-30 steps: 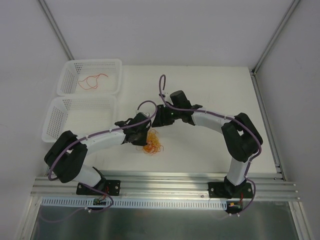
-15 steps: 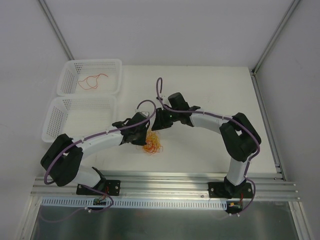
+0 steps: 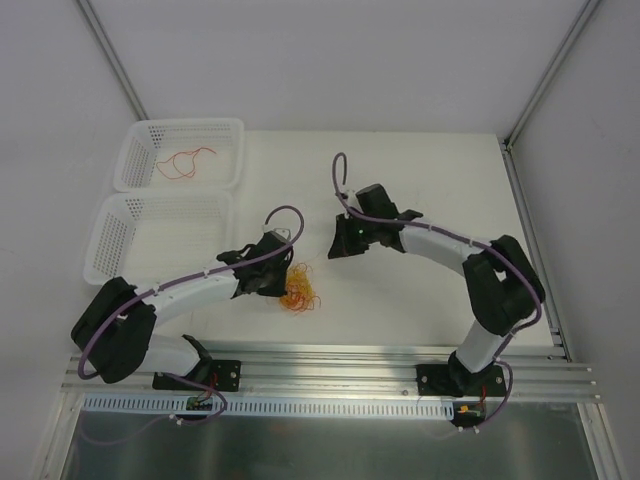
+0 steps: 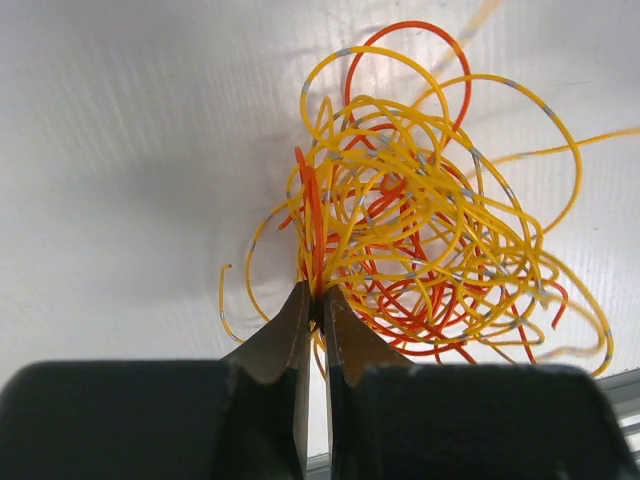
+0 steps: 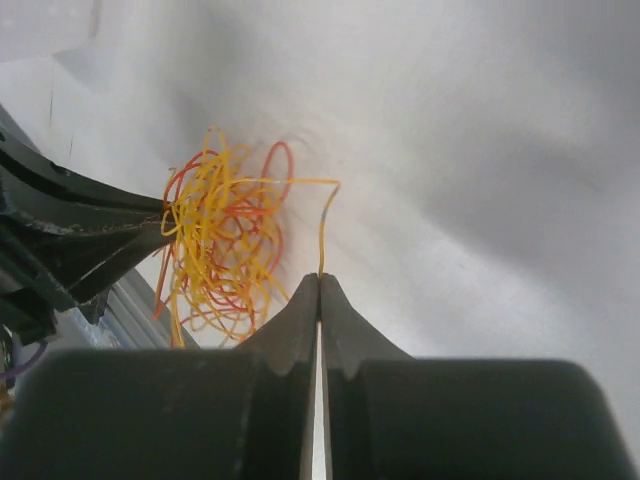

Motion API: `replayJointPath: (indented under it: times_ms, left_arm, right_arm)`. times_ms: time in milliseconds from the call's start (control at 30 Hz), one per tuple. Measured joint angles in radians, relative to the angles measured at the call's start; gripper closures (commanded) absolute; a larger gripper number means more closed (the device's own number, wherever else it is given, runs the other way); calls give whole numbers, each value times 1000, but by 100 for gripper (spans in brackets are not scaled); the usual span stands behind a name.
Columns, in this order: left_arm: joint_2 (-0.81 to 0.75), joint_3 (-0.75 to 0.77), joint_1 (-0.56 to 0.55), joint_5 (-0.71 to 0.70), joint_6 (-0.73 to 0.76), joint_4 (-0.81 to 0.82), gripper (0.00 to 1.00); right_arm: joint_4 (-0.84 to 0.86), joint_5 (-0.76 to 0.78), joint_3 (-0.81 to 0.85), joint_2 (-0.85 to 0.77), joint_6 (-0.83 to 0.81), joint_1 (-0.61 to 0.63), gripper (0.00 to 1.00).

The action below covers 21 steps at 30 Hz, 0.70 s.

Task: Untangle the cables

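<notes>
A tangle of yellow and orange cables (image 3: 298,288) lies on the white table. My left gripper (image 3: 280,283) is at its left edge. In the left wrist view my left gripper (image 4: 318,300) is shut on a few orange and yellow strands of the tangle (image 4: 420,220). My right gripper (image 3: 334,249) is up and to the right of the tangle. In the right wrist view my right gripper (image 5: 320,280) is shut on the end of one yellow cable (image 5: 322,225) that runs back into the tangle (image 5: 220,240).
Two white mesh baskets stand at the back left. The far basket (image 3: 225,130) holds a red cable (image 3: 185,160). The near basket (image 3: 105,235) shows nothing inside. The table's front edge is a metal rail (image 3: 320,365).
My right gripper has moved right and away from the tangle, drawing out the yellow cable. My left gripper has barely moved.
</notes>
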Motion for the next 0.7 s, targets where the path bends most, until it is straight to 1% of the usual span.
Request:
replayJointPath:
  times_ms: [167,267,333,400,500,700]
  left_arm:
    - [-37,-29,-6,-5,-47,54,100]
    - [-57,-51,-4,-26,-61,38,100]
    - [-57,-64,-4,-31,-68,24,100]
    - [-56,-67,-4,-35,-75,13,100]
    - [-51,-67,-4,-41,-82,13,100]
    - [-1,-32,-4,-47,-86,8,100]
  right_arm:
    - [-135,63,-15,-246,-10,-161,99]
    - [-218,115,11,-424,-19,-334,99]
    - [-271,151,50,-511,-19,-443,99]
    - [-325,166,94,-581,-20,-504,99]
    - [-406,162,184,-647,-21,-539,99]
    - [-499,135,345,-693,-27,-546,99]
